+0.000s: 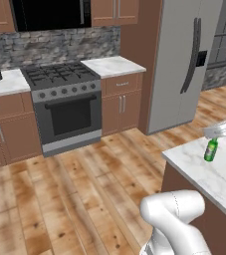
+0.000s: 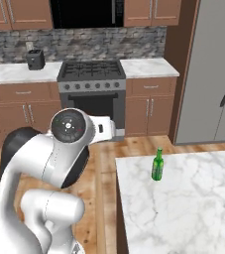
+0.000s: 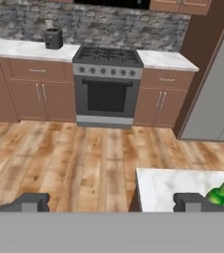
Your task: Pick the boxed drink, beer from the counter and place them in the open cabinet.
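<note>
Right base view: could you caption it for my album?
Slim green glass bottle standing upright near the corner of the white marbled counter, facing a steel stove.

Beer (image 2: 157, 165) upright on counter (image 2: 193, 208), near its left edge; stove (image 2: 91, 94) behind.

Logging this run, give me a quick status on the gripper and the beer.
Gripper open, empty, in the air left of the counter. Beer upright near the counter's edge, untouched. Nothing between them.
</note>
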